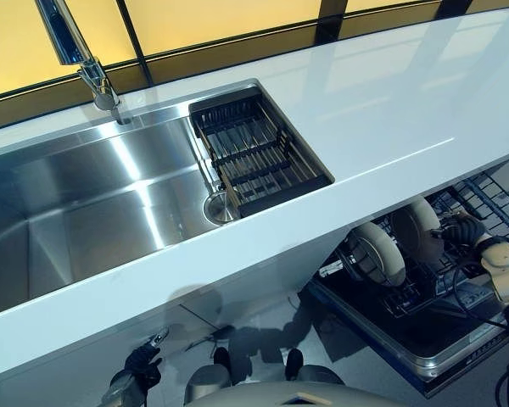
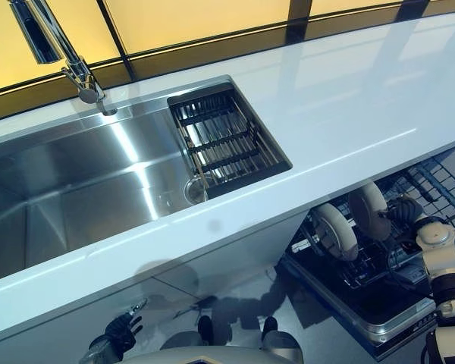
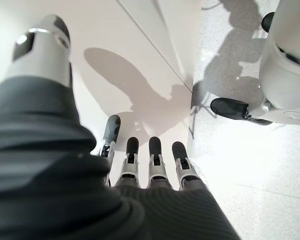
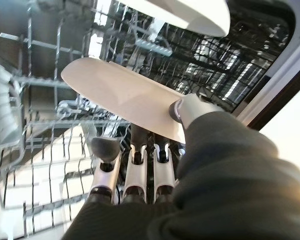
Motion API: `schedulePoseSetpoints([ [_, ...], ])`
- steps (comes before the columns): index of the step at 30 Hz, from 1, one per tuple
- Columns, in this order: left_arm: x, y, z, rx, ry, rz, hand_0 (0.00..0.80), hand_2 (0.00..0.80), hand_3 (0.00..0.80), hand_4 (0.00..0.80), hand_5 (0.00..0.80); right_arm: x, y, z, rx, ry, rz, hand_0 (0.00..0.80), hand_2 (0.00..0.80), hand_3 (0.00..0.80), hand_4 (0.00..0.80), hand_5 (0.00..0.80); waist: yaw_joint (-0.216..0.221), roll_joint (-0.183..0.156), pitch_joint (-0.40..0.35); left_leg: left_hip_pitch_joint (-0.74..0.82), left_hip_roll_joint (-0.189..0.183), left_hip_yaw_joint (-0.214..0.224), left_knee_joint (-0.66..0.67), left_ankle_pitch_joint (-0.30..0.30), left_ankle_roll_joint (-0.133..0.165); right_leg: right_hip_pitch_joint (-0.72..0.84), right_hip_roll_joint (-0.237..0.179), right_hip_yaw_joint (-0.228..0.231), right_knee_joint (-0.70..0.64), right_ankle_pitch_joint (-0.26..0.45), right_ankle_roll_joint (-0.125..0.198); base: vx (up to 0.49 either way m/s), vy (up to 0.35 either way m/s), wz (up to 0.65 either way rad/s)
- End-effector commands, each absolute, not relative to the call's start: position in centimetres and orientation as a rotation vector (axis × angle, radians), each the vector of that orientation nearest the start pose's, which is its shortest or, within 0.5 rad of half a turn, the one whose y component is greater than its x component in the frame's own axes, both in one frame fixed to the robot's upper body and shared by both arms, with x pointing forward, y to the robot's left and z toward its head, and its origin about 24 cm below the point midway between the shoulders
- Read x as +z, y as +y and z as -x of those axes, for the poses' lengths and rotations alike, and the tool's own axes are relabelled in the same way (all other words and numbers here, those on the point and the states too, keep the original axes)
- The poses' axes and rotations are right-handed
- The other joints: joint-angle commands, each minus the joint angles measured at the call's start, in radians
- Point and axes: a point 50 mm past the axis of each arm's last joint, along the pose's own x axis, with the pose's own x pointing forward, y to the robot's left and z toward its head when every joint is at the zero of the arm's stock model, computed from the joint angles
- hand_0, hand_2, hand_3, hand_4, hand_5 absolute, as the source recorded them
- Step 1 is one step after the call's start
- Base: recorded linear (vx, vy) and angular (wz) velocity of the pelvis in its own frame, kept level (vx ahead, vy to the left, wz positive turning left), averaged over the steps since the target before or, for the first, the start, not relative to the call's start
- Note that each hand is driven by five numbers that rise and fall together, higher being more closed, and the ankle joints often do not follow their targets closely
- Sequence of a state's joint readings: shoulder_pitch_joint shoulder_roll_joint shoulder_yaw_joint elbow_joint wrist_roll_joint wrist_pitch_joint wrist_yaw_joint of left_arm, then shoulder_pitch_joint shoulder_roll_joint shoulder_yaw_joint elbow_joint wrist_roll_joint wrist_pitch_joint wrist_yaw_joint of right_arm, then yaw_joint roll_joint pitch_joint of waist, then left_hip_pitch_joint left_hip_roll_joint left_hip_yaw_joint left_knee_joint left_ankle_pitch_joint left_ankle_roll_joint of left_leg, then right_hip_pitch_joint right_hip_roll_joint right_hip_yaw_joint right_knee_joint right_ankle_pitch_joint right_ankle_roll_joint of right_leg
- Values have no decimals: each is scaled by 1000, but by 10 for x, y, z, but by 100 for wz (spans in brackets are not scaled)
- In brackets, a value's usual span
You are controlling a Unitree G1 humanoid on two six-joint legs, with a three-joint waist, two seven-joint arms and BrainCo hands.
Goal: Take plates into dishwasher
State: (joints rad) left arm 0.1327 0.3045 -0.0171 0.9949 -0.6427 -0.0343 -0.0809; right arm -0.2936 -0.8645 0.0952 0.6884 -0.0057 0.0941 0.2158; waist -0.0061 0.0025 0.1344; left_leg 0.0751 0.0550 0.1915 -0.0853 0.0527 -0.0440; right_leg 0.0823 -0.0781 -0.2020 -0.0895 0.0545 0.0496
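Note:
The lower rack of the open dishwasher, under the counter at the right, holds two pale plates standing on edge. My right hand is at the right-hand plate. In the right wrist view this plate is pinched between the thumb on its face and the fingers beneath it, above the rack wires. The other plate stands just left of it, and its rim shows in the wrist view too. My left hand hangs low by the white cabinet front, fingers straight and empty.
A steel sink with a tap is set in the white countertop. A black wire drainer sits in the sink's right end. The dishwasher door lies open. A wire upper rack juts out at the far right.

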Motion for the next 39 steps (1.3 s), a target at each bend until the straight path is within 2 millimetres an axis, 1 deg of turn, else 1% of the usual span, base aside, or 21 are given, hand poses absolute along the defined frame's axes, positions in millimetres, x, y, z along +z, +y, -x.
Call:
schedulePoseSetpoints([
  [1, -131, 270, -120, 379, 863, 274, 0, 0, 0, 0, 0, 85, -365, -296, -105, 458, 755, 800, 800, 800, 800, 800, 42, -23, -16, 23, -36, -34, 12, -90, 14, -9, -14, -30, 91, -79, 43, 0, 0, 0],
  [8, -131, 269, -121, 372, 857, 273, 0, 0, 0, 0, 0, 76, -362, -295, -93, 479, 738, 800, 800, 800, 800, 800, 45, -26, -10, 29, -38, -36, 17, -94, 19, -8, -16, -24, 101, -81, 44, 0, 0, 0],
  [14, -129, 268, -128, 368, 845, 273, 0, 0, 0, 0, 0, 66, -357, -297, -71, 516, 730, 800, 800, 800, 800, 800, 50, -23, -1, 25, -39, -34, 18, -93, 22, -14, -17, -24, 104, -80, 43, 0, 0, 0],
  [22, -128, 268, -131, 372, 829, 268, 0, 0, 0, 0, 0, 51, -359, -293, -57, 608, 747, 800, 800, 800, 800, 800, 63, -12, 6, 20, -39, -41, 15, -87, 19, -12, -21, -35, 99, -79, 41, 0, 0, 0],
  [30, -127, 266, -133, 356, 822, 270, 0, 0, 0, 0, 0, 39, -354, -293, -8, 675, 753, 800, 800, 800, 800, 800, 72, -6, 2, 21, -41, -48, 12, -84, 14, -4, -23, -42, 94, -80, 38, -1, 2, 1],
  [31, -127, 266, -134, 354, 822, 271, 0, 0, 0, 0, 0, 38, -354, -292, -10, 685, 753, 706, 706, 706, 706, 706, 72, -6, 2, 21, -41, -48, 12, -84, 14, -3, -23, -42, 93, -80, 37, -3, 11, 4],
  [32, -127, 265, -134, 353, 821, 272, 0, 0, 0, 0, 0, 38, -354, -292, -17, 687, 759, 157, 157, 157, 157, 157, 72, -6, 2, 21, -41, -48, 12, -84, 14, -2, -23, -42, 93, -79, 37, -3, 8, 5],
  [33, -127, 265, -135, 352, 820, 273, 0, 0, 0, 0, 0, 36, -354, -291, -10, 700, 754, 0, 0, 0, 0, 0, 73, -7, 1, 21, -42, -48, 12, -83, 14, -1, -23, -42, 91, -79, 37, -5, 11, 5],
  [39, -127, 265, -134, 348, 826, 267, 0, 0, 0, 0, 0, 37, -359, -290, -41, 709, 748, 0, 0, 0, 0, 0, 76, -11, -1, 25, -41, -49, 10, -84, 17, 1, -19, -40, 91, -78, 38, 0, 2, 1],
])
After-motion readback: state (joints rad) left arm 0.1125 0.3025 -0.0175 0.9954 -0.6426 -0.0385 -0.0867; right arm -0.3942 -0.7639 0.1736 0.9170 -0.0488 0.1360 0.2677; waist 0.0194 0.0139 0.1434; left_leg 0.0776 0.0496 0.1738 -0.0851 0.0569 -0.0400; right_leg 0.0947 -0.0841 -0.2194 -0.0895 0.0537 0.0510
